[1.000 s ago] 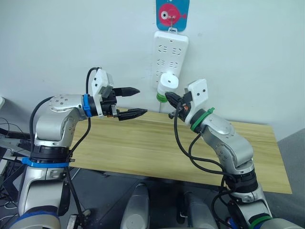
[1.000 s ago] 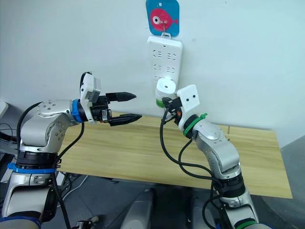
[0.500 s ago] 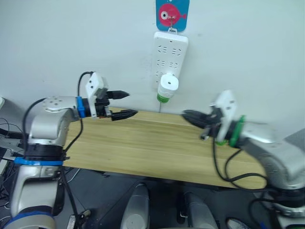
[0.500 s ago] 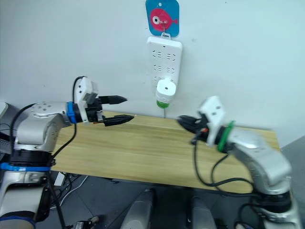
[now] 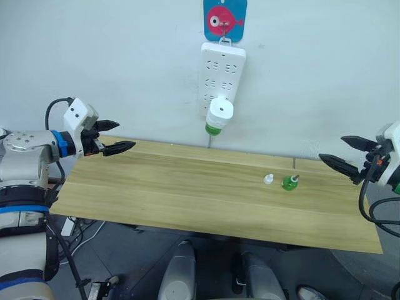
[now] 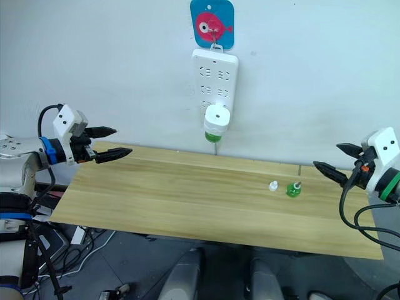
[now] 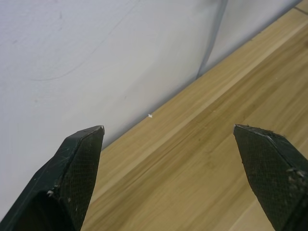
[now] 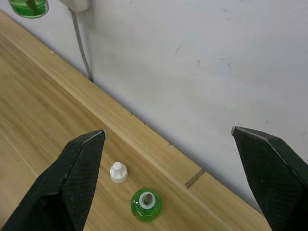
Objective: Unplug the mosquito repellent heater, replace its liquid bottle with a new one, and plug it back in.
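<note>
Hanging plugged into the wall strip point(image 5: 223, 75), long axis vertical, domed white heater point(image 5: 220, 109) on top with one green bottle point(image 5: 214, 129) pointing down beneath it. Standing upright on the worktop point(image 5: 187, 194), toward its right end, a second green bottle point(image 5: 289, 182), uncapped, neck up; just beside it one small white cap point(image 5: 268, 179). Left pincer point(image 5: 114, 137) and right pincer point(image 5: 341, 153) both spread wide, empty, well apart at opposite worktop ends.
</note>
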### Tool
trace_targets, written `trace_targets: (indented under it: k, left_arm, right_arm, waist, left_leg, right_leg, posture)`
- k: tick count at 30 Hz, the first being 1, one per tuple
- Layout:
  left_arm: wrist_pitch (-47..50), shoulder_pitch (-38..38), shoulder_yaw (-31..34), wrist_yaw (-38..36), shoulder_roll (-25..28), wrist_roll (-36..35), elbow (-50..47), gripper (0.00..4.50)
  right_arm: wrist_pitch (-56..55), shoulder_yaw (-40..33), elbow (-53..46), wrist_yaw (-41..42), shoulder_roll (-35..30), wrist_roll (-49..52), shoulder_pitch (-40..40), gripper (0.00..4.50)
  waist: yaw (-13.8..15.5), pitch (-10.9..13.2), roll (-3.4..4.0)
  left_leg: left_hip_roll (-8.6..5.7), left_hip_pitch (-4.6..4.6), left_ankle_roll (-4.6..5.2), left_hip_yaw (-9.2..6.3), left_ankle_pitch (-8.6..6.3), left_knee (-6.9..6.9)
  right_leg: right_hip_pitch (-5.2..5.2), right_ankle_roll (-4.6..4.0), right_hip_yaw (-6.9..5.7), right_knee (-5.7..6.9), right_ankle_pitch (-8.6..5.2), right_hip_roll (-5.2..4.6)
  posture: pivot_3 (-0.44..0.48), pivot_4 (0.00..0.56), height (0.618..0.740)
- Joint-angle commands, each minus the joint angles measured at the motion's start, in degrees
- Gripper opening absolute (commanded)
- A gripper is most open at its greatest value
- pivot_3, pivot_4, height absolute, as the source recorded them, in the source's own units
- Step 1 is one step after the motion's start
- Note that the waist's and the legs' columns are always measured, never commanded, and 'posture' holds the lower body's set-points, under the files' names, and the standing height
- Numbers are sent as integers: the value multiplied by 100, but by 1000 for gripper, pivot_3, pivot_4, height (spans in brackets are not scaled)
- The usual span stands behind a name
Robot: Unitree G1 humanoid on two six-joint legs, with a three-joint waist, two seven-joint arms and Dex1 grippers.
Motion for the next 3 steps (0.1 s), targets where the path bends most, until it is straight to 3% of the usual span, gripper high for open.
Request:
trace_targets:
  k: [1,3]
  left_arm:
    - [-105,-126,141,-17,62,-3,8,4500]
    - [-123,-116,126,-53,56,1,-17,4500]
  right_arm:
    - [-228,-53,24,-9,-89,-85,-85,4486]
    - [-246,-28,58,-36,-70,-96,-144,4486]
  waist:
    - [1,0,0]
    - [1,0,0]
  left_leg:
    - [0,0,0,0,0,0]
    - [0,0,0,0,0,0]
  right_leg:
    - [0,0,0,0,0,0]
    - [0,0,0,0,0,0]
  posture:
    - [350,165,740]
    - [350,165,740]
